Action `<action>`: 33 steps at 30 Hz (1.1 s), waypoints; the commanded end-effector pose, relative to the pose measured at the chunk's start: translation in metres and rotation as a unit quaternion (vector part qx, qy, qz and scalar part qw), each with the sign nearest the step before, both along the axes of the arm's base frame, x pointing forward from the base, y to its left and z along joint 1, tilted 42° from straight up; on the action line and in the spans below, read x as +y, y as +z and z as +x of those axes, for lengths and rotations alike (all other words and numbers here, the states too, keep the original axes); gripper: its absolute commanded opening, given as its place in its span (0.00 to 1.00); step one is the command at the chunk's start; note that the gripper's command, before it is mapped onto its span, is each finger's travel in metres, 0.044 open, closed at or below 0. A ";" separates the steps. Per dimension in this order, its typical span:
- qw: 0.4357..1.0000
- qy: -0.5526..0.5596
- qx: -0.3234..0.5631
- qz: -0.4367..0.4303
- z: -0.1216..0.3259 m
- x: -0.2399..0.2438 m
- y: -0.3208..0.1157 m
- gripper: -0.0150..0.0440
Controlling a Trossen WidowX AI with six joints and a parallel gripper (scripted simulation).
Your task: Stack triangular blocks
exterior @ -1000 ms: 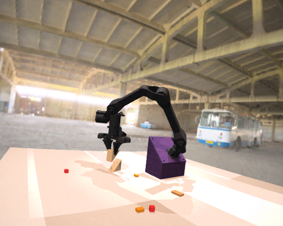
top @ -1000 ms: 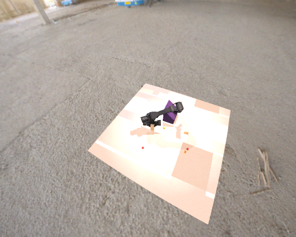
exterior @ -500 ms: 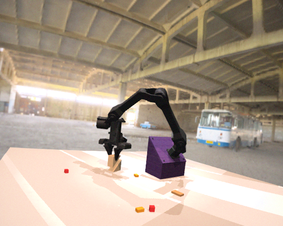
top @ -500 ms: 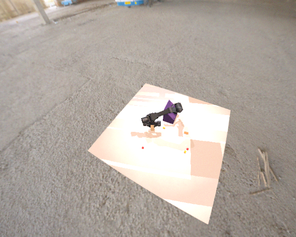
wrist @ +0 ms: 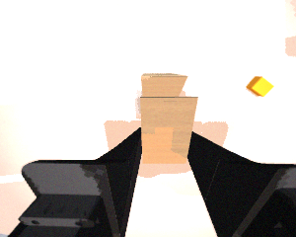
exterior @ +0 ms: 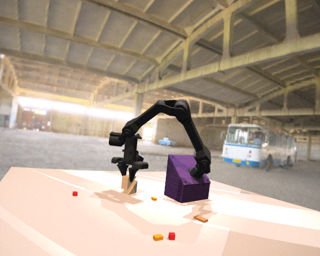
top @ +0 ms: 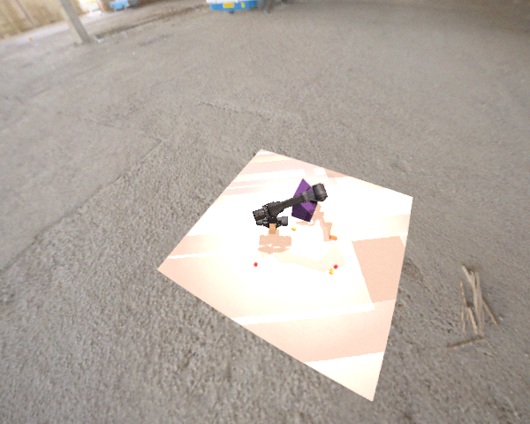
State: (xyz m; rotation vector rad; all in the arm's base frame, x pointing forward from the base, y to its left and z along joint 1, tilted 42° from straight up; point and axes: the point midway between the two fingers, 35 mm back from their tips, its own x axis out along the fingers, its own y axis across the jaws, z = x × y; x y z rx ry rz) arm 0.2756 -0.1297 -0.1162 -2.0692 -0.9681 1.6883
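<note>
My gripper (top: 272, 225) (exterior: 128, 177) (wrist: 162, 131) points down and is shut on one tan triangular block (exterior: 125, 182) (wrist: 168, 116), held low over the table (top: 301, 296) (exterior: 58, 223). The other tan triangular block (exterior: 133, 189) (wrist: 162, 87) is right at the held block, on its right in the exterior view and beyond it in the wrist view. In the exterior view the two outlines adjoin low above the table. In the wrist view the lower block shows past the held block's far edge. Whether the sloped faces touch is hidden, as is most of the lower block.
A purple wedge-shaped base (top: 300, 212) (exterior: 174, 184) carries the arm. Small yellow pieces (top: 293, 228) (exterior: 153, 198) (wrist: 262, 86), red cubes (top: 255, 264) (exterior: 74, 193) and a flat orange piece (top: 333, 238) (exterior: 200, 218) lie on the table. The nearest yellow piece is between blocks and base.
</note>
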 end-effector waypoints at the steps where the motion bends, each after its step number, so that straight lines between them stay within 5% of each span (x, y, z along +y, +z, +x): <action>1: 1.000 -0.003 0.001 0.002 0.000 0.000 -0.001 0.25; 33: 1.000 -0.004 0.001 0.004 -0.004 0.008 -0.013 0.25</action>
